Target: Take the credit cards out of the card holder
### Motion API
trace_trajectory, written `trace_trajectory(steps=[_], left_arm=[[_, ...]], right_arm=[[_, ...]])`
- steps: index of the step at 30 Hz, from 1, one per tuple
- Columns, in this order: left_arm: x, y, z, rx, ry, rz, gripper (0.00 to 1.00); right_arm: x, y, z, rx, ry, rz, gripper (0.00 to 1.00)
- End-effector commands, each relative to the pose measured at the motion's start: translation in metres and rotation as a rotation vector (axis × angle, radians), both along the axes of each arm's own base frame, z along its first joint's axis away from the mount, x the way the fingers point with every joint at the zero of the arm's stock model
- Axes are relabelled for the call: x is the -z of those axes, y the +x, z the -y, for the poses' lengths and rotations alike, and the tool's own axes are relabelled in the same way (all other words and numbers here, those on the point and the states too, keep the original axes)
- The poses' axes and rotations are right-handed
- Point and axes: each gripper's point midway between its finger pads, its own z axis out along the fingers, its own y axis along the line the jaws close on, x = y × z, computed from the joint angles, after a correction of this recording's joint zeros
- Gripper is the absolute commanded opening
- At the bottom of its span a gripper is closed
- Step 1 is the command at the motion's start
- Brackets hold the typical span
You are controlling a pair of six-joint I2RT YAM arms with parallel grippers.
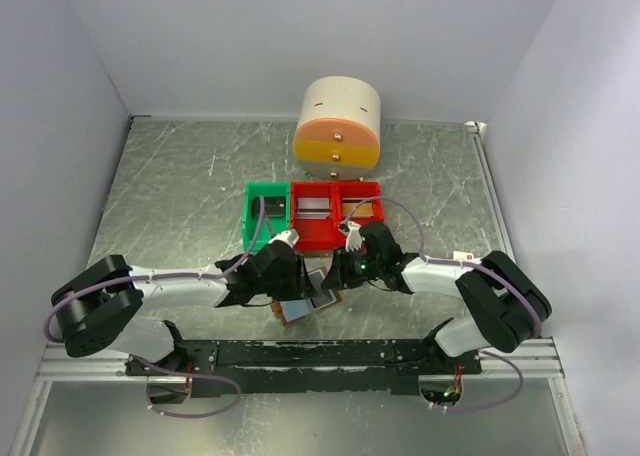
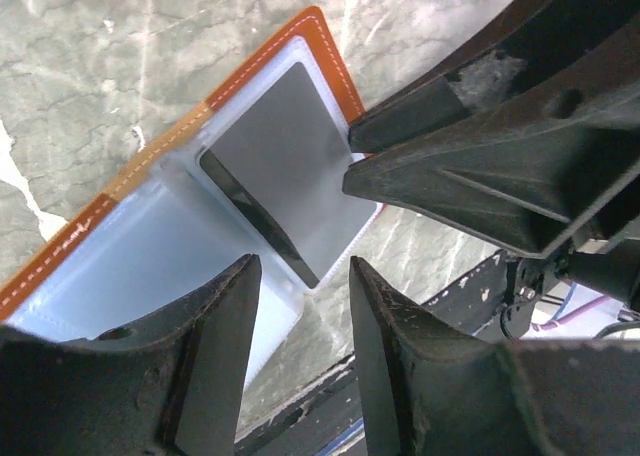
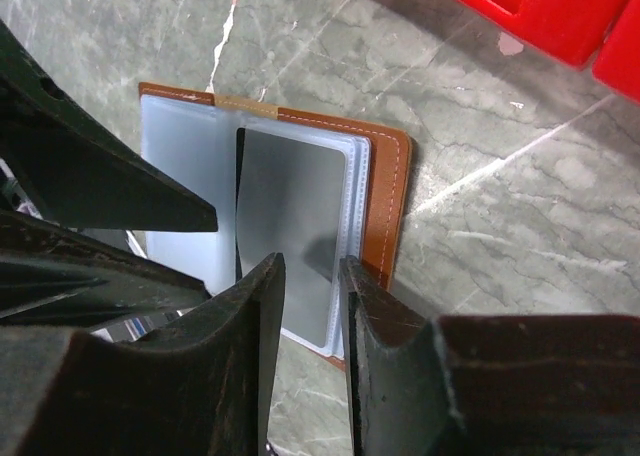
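One grey card (image 3: pixel 292 226) below right gripper (image 3: pixel 310 266)

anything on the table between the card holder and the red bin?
No. Right wrist view shows only bare table between the card holder and the red bin.

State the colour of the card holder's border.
The card holder has an orange-brown border, clearest in the left wrist view.
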Motion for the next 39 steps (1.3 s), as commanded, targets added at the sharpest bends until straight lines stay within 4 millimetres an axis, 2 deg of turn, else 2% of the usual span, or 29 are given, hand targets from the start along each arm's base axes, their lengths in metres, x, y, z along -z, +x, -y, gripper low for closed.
trace_trajectory(steps=[1,4,9,16,24,31,36,39], left_arm=[[0.01,0.005,-0.001,-0.055,0.001,-0.002,0.52],[0.013,0.004,0.002,-0.057,-0.023,-0.015,0.51],[0.022,0.006,-0.009,-0.128,-0.006,-0.027,0.49],[0.024,0.003,-0.006,-0.176,-0.119,-0.051,0.41],[0.029,0.0,-0.008,-0.185,-0.129,-0.068,0.27],[0.027,0.0,-0.018,-0.204,-0.105,-0.058,0.07],[0.024,0.0,-0.022,-0.216,-0.11,-0.05,0.08],[0.022,0.001,-0.019,-0.217,-0.123,-0.049,0.19]], right_arm=[[0.016,0.001,0.008,0.016,-0.057,-0.031,0.29],[0.018,-0.003,0.007,-0.005,-0.048,-0.042,0.28],[0.016,-0.006,0.008,-0.016,-0.041,-0.036,0.26],[0.012,-0.008,0.007,-0.03,-0.03,-0.028,0.26],[0.015,-0.008,0.005,-0.033,-0.028,-0.045,0.26],[0.015,-0.008,0.005,-0.029,-0.028,-0.044,0.26],[0.015,-0.008,0.004,-0.035,-0.023,-0.047,0.26],[0.015,-0.008,0.003,-0.036,-0.021,-0.049,0.26]])
